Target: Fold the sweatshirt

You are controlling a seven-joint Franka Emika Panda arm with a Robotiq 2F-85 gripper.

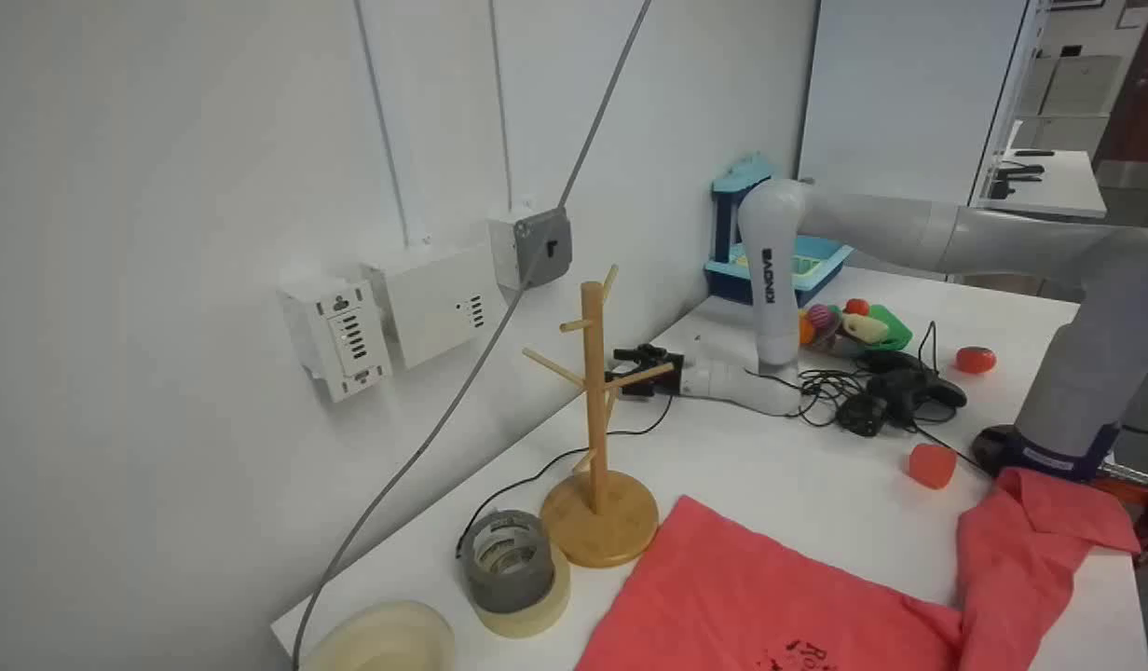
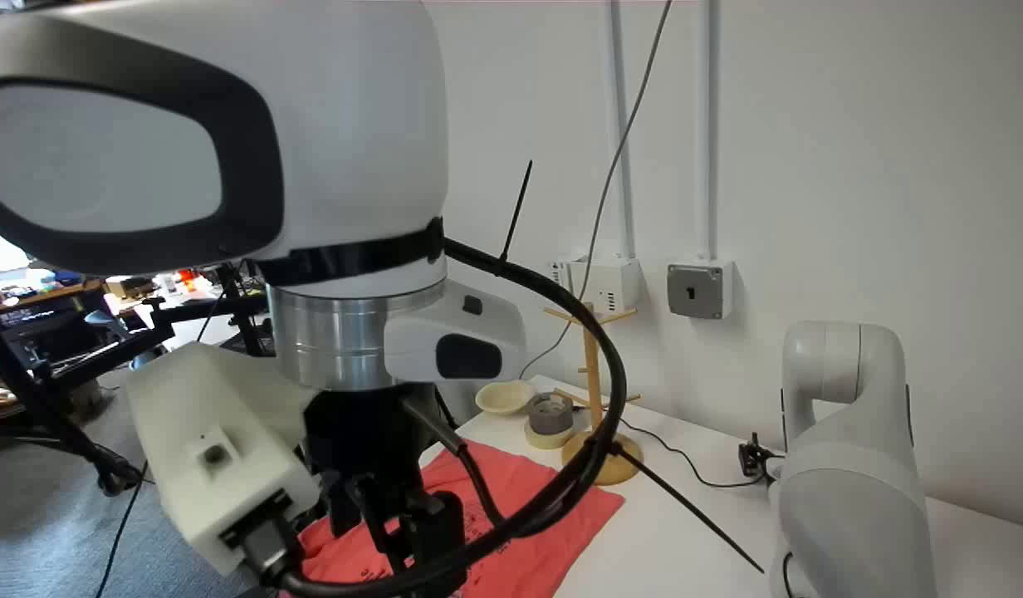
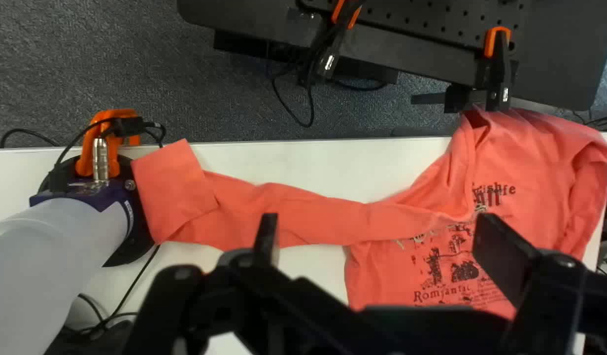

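White table [image 1: 844,513] against a white wall [image 1: 164,233], three boxes [image 1: 434,303] mounted on it. My claw [image 3: 384,249] is released, jaws spread wide, hanging over the sweatshirt [image 3: 392,219]. Sweatshirt is coral-red, lying loosely on the table, part of it past the edge by a black perforated board [image 3: 431,17] with orange-and-black clamps [image 3: 498,64]. Dark print [image 3: 454,276] faces up; one sleeve [image 3: 293,217] reaches out to the base of the KINOVA arm [image 1: 984,247]. Wooden stand [image 1: 596,419] upright, its foot just beside the fabric; next to it a grey tape roll [image 1: 509,587] sits on a cream roll [image 1: 537,618], pale bowl [image 1: 383,643] near those. Small red object [image 1: 933,466] near the sleeve end, second red object [image 1: 976,361] farther back, black gear [image 1: 905,391] and tangled cables near both. Blue rack [image 1: 821,272] by the wall at the far end. My own arm [image 2: 354,124] fills much of the left side in an exterior view.
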